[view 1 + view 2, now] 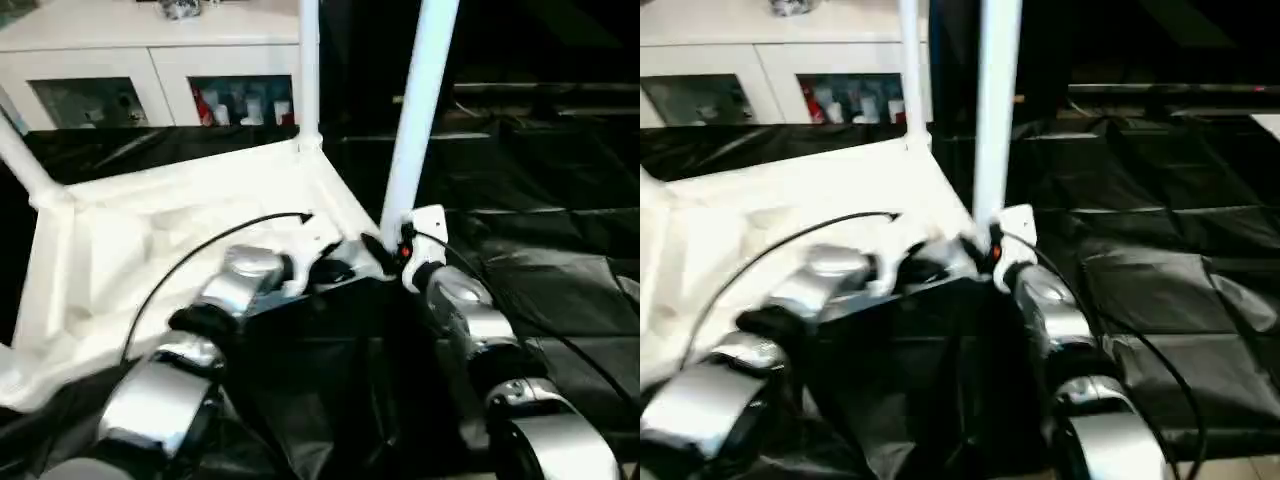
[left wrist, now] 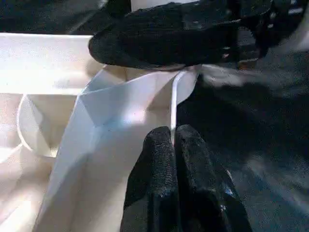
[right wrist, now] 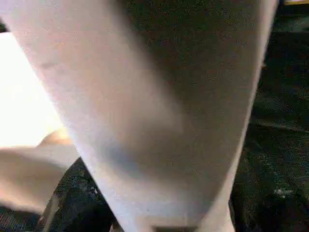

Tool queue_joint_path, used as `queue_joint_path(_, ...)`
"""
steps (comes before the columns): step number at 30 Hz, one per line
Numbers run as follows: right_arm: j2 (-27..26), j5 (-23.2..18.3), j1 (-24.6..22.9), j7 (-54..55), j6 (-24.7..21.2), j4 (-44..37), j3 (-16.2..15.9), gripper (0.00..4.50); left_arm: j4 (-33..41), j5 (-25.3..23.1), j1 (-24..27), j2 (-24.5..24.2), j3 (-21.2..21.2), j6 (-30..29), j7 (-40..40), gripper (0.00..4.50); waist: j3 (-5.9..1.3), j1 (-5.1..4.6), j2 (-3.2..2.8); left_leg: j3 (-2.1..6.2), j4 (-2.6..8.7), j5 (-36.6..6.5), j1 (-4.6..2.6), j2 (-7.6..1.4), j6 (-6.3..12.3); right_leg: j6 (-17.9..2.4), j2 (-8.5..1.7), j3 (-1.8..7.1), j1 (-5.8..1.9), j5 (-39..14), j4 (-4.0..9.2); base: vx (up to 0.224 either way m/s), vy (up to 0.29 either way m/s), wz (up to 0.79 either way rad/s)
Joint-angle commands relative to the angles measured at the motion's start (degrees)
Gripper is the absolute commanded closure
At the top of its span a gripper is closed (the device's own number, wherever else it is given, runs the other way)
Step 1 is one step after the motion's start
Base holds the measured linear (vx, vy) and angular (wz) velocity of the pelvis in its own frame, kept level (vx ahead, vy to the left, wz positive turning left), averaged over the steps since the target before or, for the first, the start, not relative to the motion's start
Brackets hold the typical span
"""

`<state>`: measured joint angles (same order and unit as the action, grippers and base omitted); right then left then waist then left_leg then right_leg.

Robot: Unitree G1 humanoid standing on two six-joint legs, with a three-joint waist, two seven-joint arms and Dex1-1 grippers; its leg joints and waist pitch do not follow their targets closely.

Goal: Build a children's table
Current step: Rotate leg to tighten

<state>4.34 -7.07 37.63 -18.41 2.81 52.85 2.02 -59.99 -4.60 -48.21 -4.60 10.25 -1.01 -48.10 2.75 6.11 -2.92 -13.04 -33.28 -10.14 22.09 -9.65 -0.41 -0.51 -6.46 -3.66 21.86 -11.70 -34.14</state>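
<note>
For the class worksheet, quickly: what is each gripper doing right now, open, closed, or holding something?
Left gripper: closed on the thin rim of the tabletop.
Right gripper: at the base of the nearest table leg, closed on it.

Upturned children's table (image 1: 170,230) lying on a sheet-covered floor (image 1: 560,250), left of centre, with legs standing up from its corners. Nearest leg (image 1: 415,110) rising at the near right corner, with the right gripper (image 1: 400,250) at its base and the left gripper (image 2: 171,145) just left on the rim. Behind, a cabinet (image 1: 150,70) along the back.
</note>
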Motion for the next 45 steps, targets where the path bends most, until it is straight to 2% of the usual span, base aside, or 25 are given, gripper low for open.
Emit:
queue_joint_path(1,-1.87,2.75,-1.73,0.92,-2.74,3.95,-2.17,1.94,-0.79,0.89,-1.37,1.59,-1.44,0.19,3.96,4.5,-3.52,-0.19,0.43,2.72,4.67,-14.54,-1.59,-3.95,-0.27,-12.18,-3.58,2.32,-1.34,-8.57,3.83,0.0,0.0,0.0)
queue_joint_path(2,-1.95,2.8,-1.71,0.72,-2.65,3.89,-2.27,1.94,-0.8,0.84,-1.4,1.62,-1.37,0.25,3.96,4.5,-3.56,-0.13,0.6,2.61,4.48,-13.53,-1.38,-3.86,0.71,-12.33,-3.57,2.27,-1.48,-6.77,3.78,0.0,0.0,0.0)
queue_joint_path(4,-2.41,2.79,-1.75,-1.71,-1.75,3.01,-2.93,1.94,-1.22,0.48,-1.69,1.69,-1.25,0.63,3.69,4.5,-3.58,0.04,0.52,2.53,4.33,-12.74,-1.31,-3.85,1.9,-12.54,-3.57,2.19,-1.54,-5.8,3.69,0.0,0.0,0.0)
queue_joint_path(5,-2.54,2.7,-1.79,-2.75,-1.37,2.64,-3.15,1.59,-1.45,0.39,-1.83,1.73,-1.34,0.77,3.66,4.5,-3.55,0.11,0.46,2.53,4.36,-12.87,-1.36,-3.92,2.17,-12.59,-3.59,2.15,-1.53,-6.37,3.77,0.0,0.0,0.0)
queue_joint_path(6,-2.54,2.7,-1.79,-2.75,-1.37,2.64,-3.15,1.24,-1.45,0.39,-1.83,1.73,-1.34,0.77,3.66,4.5,-3.53,0.12,0.46,2.53,4.37,-13.07,-1.38,-3.94,2.16,-12.58,-3.58,2.15,-1.51,-6.8,3.81,0.0,0.0,0.0)
queue_joint_path(9,-1.63,2.93,-2.35,-8.48,1.59,0.83,-5.07,1.16,-2.0,0.43,-1.78,0.75,-0.94,1.41,0.81,4.5,-3.46,0.15,0.48,2.59,4.49,-14.73,-1.36,-3.96,1.53,-12.06,-3.62,2.1,-1.56,-9.29,4.07,0.0,0.0,0.0)
queue_joint_path(11,-0.91,1.38,-2.71,-13.38,2.5,-0.43,-5.08,0.8,-1.7,0.69,-1.32,-0.08,-0.53,1.79,-2.21,4.5,-3.45,0.3,0.5,2.63,4.54,-14.8,-1.32,-4.12,1.75,-12.09,-3.65,2.13,-1.61,-9.05,3.99,0.0,0.0,0.0)
queue_joint_path(12,-0.67,0.9,-2.78,-14.88,2.61,-0.76,-5.07,0.8,-1.62,0.74,-1.21,-0.3,-0.4,1.89,-3.03,4.5,-3.49,0.29,0.56,2.63,4.49,-14.5,-1.21,-4.1,1.95,-12.23,-3.59,2.08,-1.74,-8.47,3.87,0.0,0.0,0.0)
queue_joint_path(14,2.52,0.99,-3.89,-23.48,3.96,-3.49,-7.5,0.8,-0.01,1.06,0.22,-1.98,0.9,2.13,-10.0,4.5,-3.49,0.4,0.83,2.52,4.29,-13.27,-1.05,-4.12,3.07,-12.95,-3.58,1.96,-1.83,-6.87,3.73,0.0,0.0,0.0)
queue_joint_path(17,5.4,1.1,-5.0,-30.79,5.87,-5.57,-9.05,0.8,1.36,1.82,1.15,-2.98,1.39,2.21,-15.12,4.5,-3.59,0.56,0.7,2.42,3.96,-11.56,-1.01,-4.23,4.43,-13.95,-3.65,1.93,-1.85,-4.44,3.42,0.0,0.0,0.0)
queue_joint_path(24,12.0,-1.01,-6.42,-44.13,4.62,-8.76,-8.66,0.8,4.06,2.23,3.09,-6.81,3.13,3.28,-25.89,4.5,-3.68,0.95,0.78,2.4,3.75,-10.29,-1.09,-4.49,5.97,-15.84,-3.6,1.86,-1.77,-2.02,2.95,0.0,0.0,0.0)
queue_joint_path(27,12.6,-1.27,-6.6,-45.3,4.3,-8.99,-8.83,1.06,4.56,2.35,3.32,-7.43,3.06,3.27,-27.26,4.5,-3.59,1.12,0.66,2.43,3.93,-11.62,-1.24,-4.63,5.23,-15.97,-3.66,1.89,-1.56,-3.91,3.07,0.0,0.0,0.0)
queue_joint_path(29,12.91,-1.41,-6.65,-46.03,4.22,-8.93,-8.71,1.13,5.03,2.19,3.57,-8.05,2.86,3.24,-27.83,4.5,-3.5,1.12,0.82,2.47,4.13,-13.04,-1.25,-4.66,3.99,-15.59,-3.75,1.97,-1.6,-6.16,3.2,0.0,0.0,0.0)
queue_joint_path(32,12.84,-1.87,-6.74,-47.16,3.27,-8.94,-8.18,1.47,5.55,2.42,3.89,-8.58,2.74,2.85,-28.69,4.5,-3.57,1.11,0.82,2.45,4.17,-13.12,-1.36,-4.66,3.37,-15.51,-3.71,2.02,-1.52,-6.06,3.14,0.0,0.0,0.0)
queue_joint_path(36,12.6,-1.99,-7.06,-47.73,2.73,-9.28,-8.18,1.73,5.7,2.63,3.99,-8.63,2.72,2.72,-28.64,4.5,-3.7,1.16,0.9,2.39,3.89,-10.98,-1.21,-4.51,4.16,-15.82,-3.73,1.96,-1.63,-3.1,2.83,0.0,0.0,0.0)
queue_joint_path(37,12.4,-2.0,-7.39,-47.92,2.48,-9.52,-8.48,1.77,5.66,2.63,4.02,-8.56,2.58,2.69,-28.43,4.5,-3.76,1.21,1.11,2.34,3.78,-10.09,-1.19,-4.48,4.63,-15.84,-3.7,1.93,-1.67,-2.07,2.73,0.0,0.0,0.0)
queue_joint_path(40,12.26,-2.3,-7.64,-47.51,1.79,-9.58,-8.52,1.8,5.44,2.49,3.95,-8.29,2.33,2.76,-27.36,4.5,-3.73,1.33,1.14,2.36,3.68,-9.66,-1.15,-4.47,5.22,-15.84,-3.8,1.89,-1.65,-2.65,2.77,0.0,0.0,0.0)
queue_joint_path(41,12.03,-2.27,-7.88,-46.59,1.19,-9.6,-8.39,1.8,5.31,2.35,3.85,-7.99,2.05,2.75,-25.95,4.5,-3.67,1.26,1.35,2.33,3.73,-9.88,-1.11,-4.51,5.18,-15.67,-3.76,1.91,-1.64,-3.46,2.85,0.0,0.0,0.0)
queue_joint_path(42,10.85,-0.94,-7.64,-40.2,0.39,-7.48,-7.56,1.81,4.42,2.36,3.19,-6.97,0.93,2.16,-21.78,4.5,-3.63,1.3,1.57,2.36,3.78,-9.9,-1.13,-4.54,5.1,-15.57,-3.8,1.92,-1.63,-4.09,2.92,0.0,0.0,0.0)
queue_joint_path(43,9.83,0.46,-7.22,-34.07,0.26,-5.24,-6.83,1.82,3.62,2.26,2.61,-6.17,0.14,1.95,-18.4,4.5,-3.55,1.22,1.29,2.41,3.97,-10.47,-1.23,-4.67,4.33,-15.3,-3.81,2.0,-1.39,-5.62,2.98,0.0,0.0,0.0)
queue_joint_path(44,9.12,1.19,-6.83,-29.74,0.16,-3.5,-6.2,1.82,2.98,2.09,2.17,-5.57,-0.3,1.84,-15.89,4.5,-3.33,0.84,1.62,2.42,4.23,-12.36,-1.34,-4.55,2.75,-14.94,-3.81,2.09,-1.13,-8.75,3.35,0.0,0.0,0.0)
queue_joint_path(45,8.93,1.36,-6.72,-28.57,0.13,-3.02,-6.02,1.82,2.8,2.03,2.05,-5.4,-0.4,1.83,-15.18,4.5,-3.24,0.82,1.56,2.53,4.32,-13.54,-1.4,-4.42,2.04,-14.63,-3.91,2.09,-1.2,-10.72,3.55,0.0,0.0,0.0)
